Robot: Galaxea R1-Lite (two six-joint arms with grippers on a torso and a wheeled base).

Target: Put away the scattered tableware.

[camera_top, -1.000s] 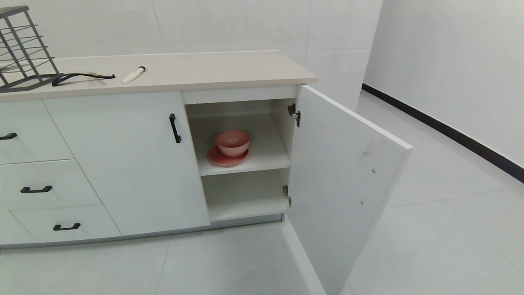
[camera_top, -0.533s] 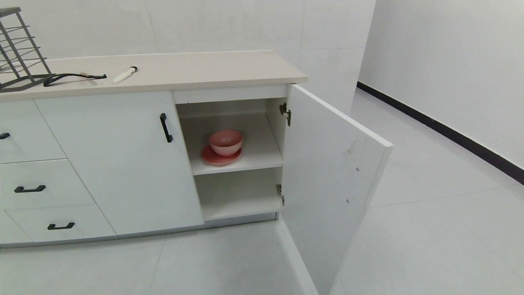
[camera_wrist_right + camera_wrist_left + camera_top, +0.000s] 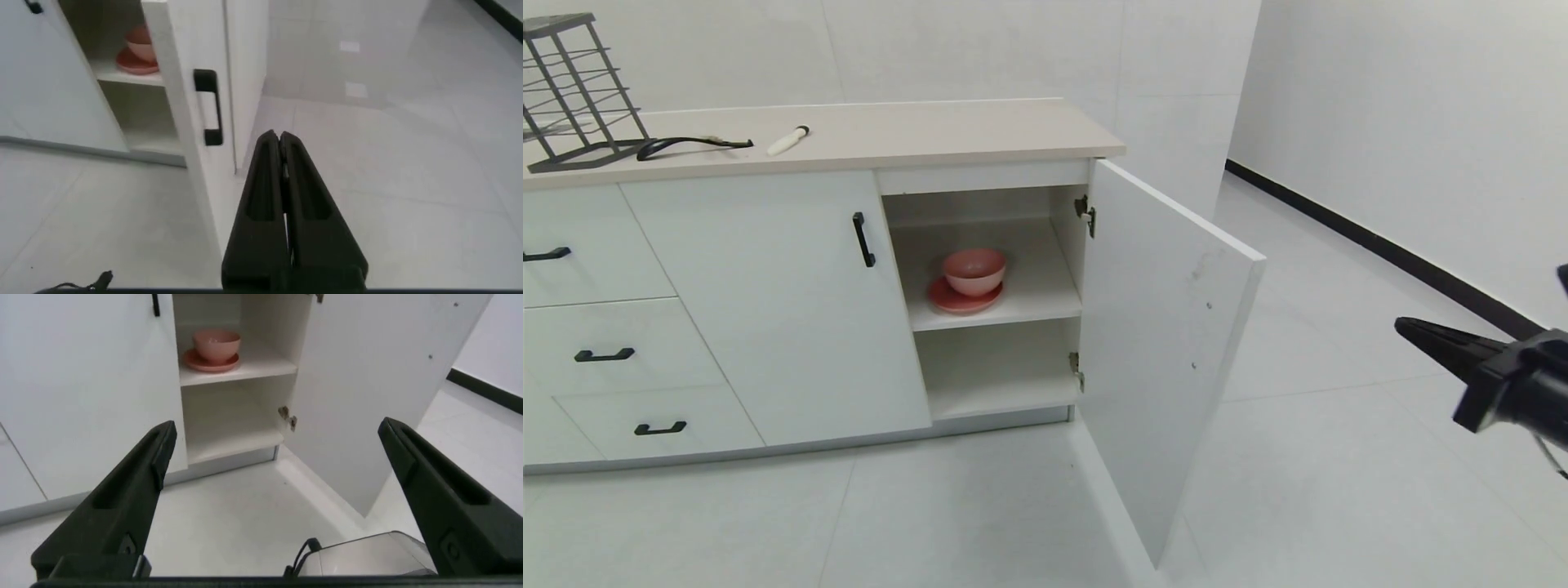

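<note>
One bowl on plate | left end effector spread wide, empty | right end effector pressed together, empty

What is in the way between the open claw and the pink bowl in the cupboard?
Nothing visible. The left gripper faces the pink bowl across bare floor; the cupboard door stands open to one side, clear of that line.

right pincer closed | door handle near | bowl on plate
</note>
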